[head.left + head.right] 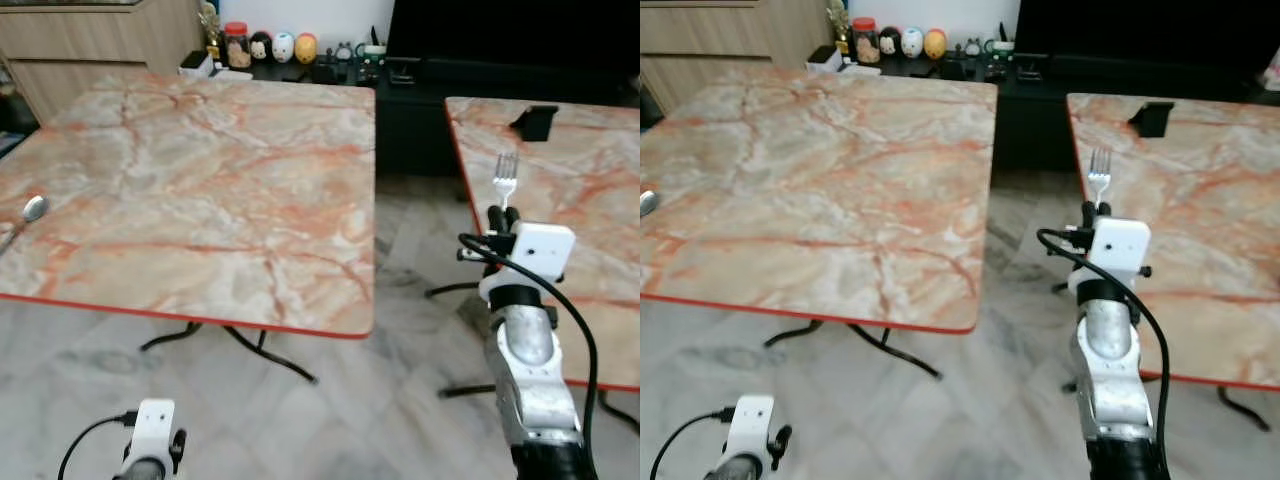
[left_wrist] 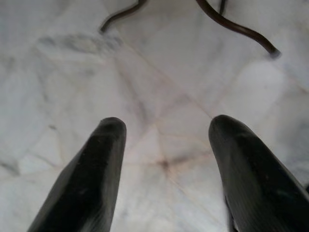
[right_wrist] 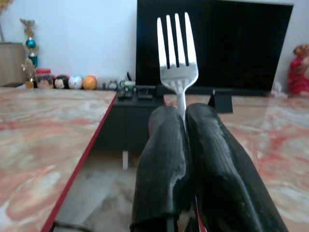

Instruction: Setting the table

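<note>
The right tool pinches a silver metal fork upright, tines up, over the left edge of the right marble-patterned tabletop. The left tool hangs wide open and empty above the pale tiled floor.

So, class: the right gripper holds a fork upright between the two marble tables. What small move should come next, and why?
Probably swing the right gripper, shut on the fork, left over the left table: a spoon already lies there.
</note>
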